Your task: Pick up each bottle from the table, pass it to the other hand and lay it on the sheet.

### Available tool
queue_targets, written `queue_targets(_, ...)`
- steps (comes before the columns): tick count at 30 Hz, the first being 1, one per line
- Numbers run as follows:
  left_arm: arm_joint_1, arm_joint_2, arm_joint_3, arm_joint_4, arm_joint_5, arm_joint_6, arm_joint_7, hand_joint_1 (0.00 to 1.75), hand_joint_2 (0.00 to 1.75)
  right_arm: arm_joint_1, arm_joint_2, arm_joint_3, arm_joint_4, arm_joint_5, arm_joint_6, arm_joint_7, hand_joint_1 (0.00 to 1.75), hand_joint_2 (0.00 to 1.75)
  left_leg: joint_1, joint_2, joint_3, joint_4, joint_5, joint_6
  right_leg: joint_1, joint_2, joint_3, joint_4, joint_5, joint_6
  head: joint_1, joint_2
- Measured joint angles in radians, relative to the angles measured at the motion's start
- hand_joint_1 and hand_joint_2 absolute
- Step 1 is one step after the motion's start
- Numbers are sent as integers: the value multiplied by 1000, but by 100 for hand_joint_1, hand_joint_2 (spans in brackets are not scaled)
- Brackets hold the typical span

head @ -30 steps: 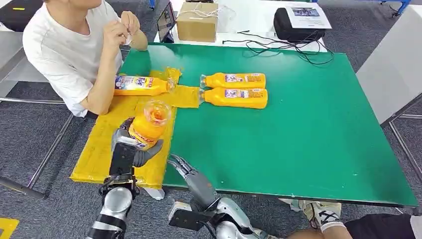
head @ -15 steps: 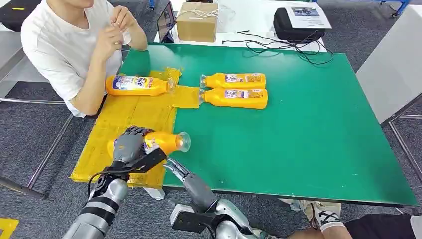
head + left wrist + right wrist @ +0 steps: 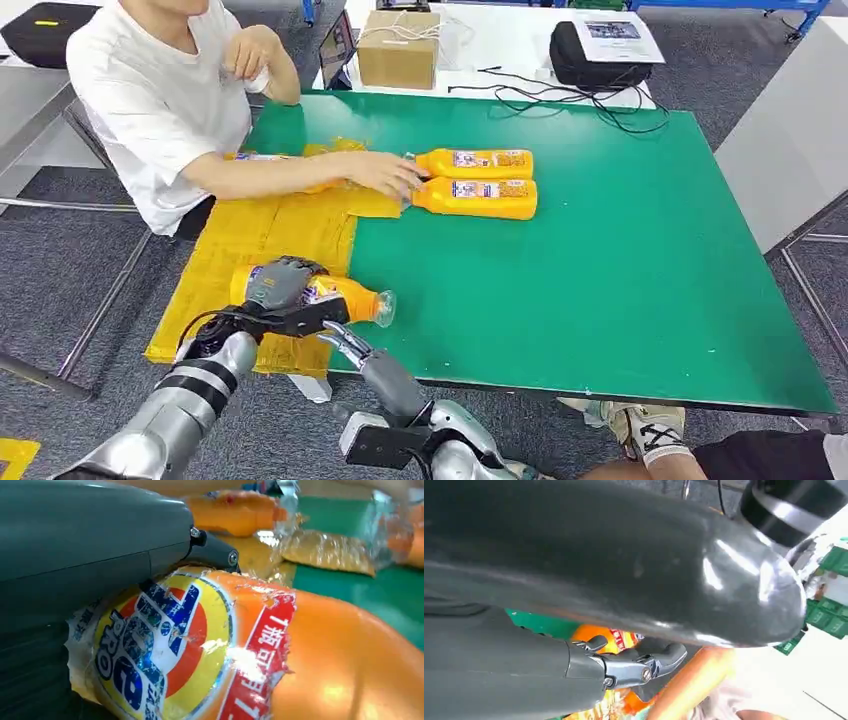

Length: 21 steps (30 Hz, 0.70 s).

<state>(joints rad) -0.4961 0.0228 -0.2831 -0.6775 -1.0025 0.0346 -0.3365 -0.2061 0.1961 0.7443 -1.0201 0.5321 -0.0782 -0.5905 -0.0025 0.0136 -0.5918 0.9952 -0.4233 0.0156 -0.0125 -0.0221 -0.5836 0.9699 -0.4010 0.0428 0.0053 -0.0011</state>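
Lowered since the earlier frame: held bottle, now lying flat; a person's arm [image 3: 300, 172] now reaches across the sheet.

Left hand [image 3: 277, 287] clamped over bottle [image 3: 340, 295], body over yellow sheet [image 3: 215, 290], cap past its edge above green worktop [image 3: 600, 270]. Right hand [image 3: 350, 342] just beside, fingers apart, empty. Step judged: laying down. Next: release, withdraw; three other bottles [image 3: 478, 181] remain.

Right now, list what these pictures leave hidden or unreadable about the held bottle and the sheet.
- Held bottle: in the head view the left hand covers much of its label.
- Left wrist view: the bottle's neck and cap are cut off by the picture's edge.
- Bottle on the yellow sheet: mostly hidden by the person's forearm.
- Held bottle: mostly hidden in the right wrist view.
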Motion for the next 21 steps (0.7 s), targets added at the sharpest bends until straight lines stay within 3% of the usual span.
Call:
queue_targets(1,-12,3,-8,8,10,-26,-6,16,175,-2,1,0,0,-4,3,-4,0,0,0,0,1,0,0,0,0,0,1,0,0,0,0,0)
queue_targets(2,-20,7,-13,14,18,-43,-10,0,175,-4,1,0,1,-10,3,-5,0,0,0,0,1,0,0,0,0,0,1,0,0,0,0,0)
queue_targets(9,-33,13,-42,33,64,-87,-31,0,175,-7,4,0,3,-20,1,-15,0,0,0,0,1,0,1,0,0,0,0,0,1,-2,0,0)
queue_targets(16,-64,-21,-51,34,236,-142,104,0,175,-8,9,-12,11,-28,-25,-18,0,0,0,0,-2,0,0,0,0,0,-2,0,1,-2,0,0)
queue_targets(21,-92,-42,-5,42,388,-229,109,0,175,-9,11,-18,25,-30,-44,-21,0,0,0,1,-2,0,1,0,0,1,-3,0,2,-2,0,0)
